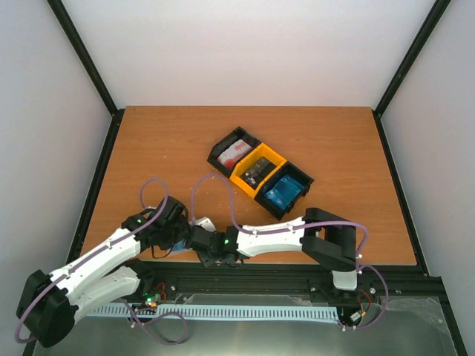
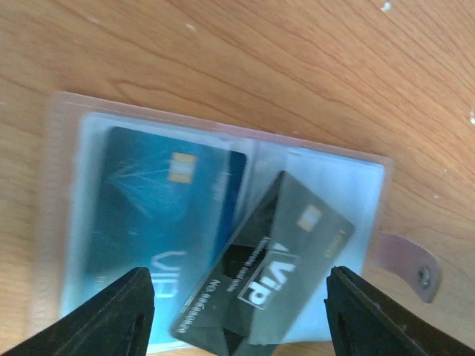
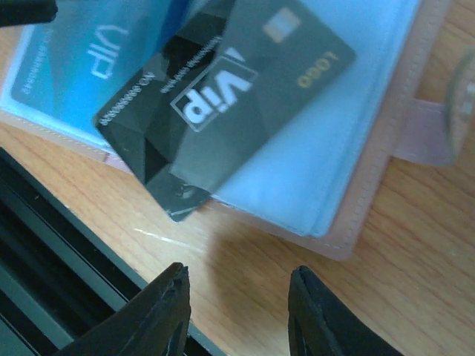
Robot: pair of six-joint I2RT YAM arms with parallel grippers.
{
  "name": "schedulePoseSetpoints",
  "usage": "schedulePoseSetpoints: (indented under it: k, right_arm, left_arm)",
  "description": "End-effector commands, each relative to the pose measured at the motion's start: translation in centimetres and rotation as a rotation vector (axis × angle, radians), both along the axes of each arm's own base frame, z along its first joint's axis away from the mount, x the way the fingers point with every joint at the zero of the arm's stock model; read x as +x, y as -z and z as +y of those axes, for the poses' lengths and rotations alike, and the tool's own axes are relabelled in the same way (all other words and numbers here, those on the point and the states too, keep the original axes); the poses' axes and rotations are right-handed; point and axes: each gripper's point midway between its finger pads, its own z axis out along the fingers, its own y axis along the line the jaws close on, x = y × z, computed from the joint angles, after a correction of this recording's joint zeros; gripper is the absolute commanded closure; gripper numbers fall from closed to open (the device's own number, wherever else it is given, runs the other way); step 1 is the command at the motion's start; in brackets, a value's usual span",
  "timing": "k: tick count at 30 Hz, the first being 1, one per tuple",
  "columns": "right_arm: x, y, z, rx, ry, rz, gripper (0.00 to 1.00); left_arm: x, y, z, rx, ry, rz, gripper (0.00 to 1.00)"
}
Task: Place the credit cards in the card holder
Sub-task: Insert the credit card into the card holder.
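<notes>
Right pincer (image 3: 237, 311) hangs released and empty over the bench (image 3: 393, 297) edge; the left pincer (image 2: 241, 315) is likewise spread above the open card holder (image 3: 371, 193). The dark grey VIP card (image 3: 223, 96) lies crooked, partly under the clear sleeve, one corner overhanging. The blue card (image 2: 156, 215) is pocketed. I would square that corner first, then nudge it inward while steadying the holder.
</notes>
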Motion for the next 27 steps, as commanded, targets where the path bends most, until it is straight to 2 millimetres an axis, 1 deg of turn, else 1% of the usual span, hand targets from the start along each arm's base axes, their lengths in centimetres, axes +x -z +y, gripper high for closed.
schedulePoseSetpoints:
  k: [1, 4, 6, 8, 11, 15, 17, 19, 21, 23, 27]
  right_arm:
    - [-0.5, 0.7, 0.9, -0.025, -0.028, -0.042, 0.65]
    - [-1.1, 0.8, 1.9, 0.027, -0.044, -0.02, 0.73]
    - [-1.4, 0.8, 2.4, 0.065, -0.045, -0.002, 0.78]
    - [-1.6, 0.8, 2.8, 0.094, -0.042, 0.015, 0.8]
    - [-1.8, 1.1, 2.9, 0.126, -0.023, 0.034, 0.82]
    - [-2.1, 1.5, 3.3, 0.154, -0.025, 0.048, 0.84]
    - [-2.1, 1.8, 3.5, 0.155, -0.023, 0.054, 0.84]
    - [-1.9, 2.1, 3.4, 0.151, -0.009, 0.052, 0.84]
    - [-1.6, 2.3, 3.3, 0.147, 0.016, 0.045, 0.84]
    - [-1.0, 2.4, 2.9, 0.137, 0.051, 0.032, 0.84]
    - [0.2, 2.2, 2.3, 0.128, 0.107, 0.002, 0.84]
  left_arm:
    - [0.4, -1.6, 1.6, 0.019, -0.108, -0.048, 0.38]
    - [1.0, -2.4, 1.9, 0.013, -0.128, -0.078, 0.43]
    - [1.5, -2.4, 1.9, 0.001, -0.128, -0.084, 0.47]
    - [1.6, -1.8, 1.7, -0.021, -0.12, -0.073, 0.51]
    - [1.1, -0.6, 1.2, -0.052, -0.101, -0.05, 0.57]
    - [0.7, 0.0, 0.7, -0.087, -0.082, -0.035, 0.58]
    - [0.4, 0.3, 0.5, -0.104, -0.076, -0.028, 0.57]
    - [0.1, 0.8, 0.5, -0.111, -0.076, -0.019, 0.54]
    - [-0.2, 1.3, 0.6, -0.106, -0.08, -0.003, 0.45]
    - [-0.4, 1.6, 0.7, -0.098, -0.083, 0.008, 0.39]
    - [-0.3, 1.6, 1.1, -0.079, -0.092, 0.004, 0.36]
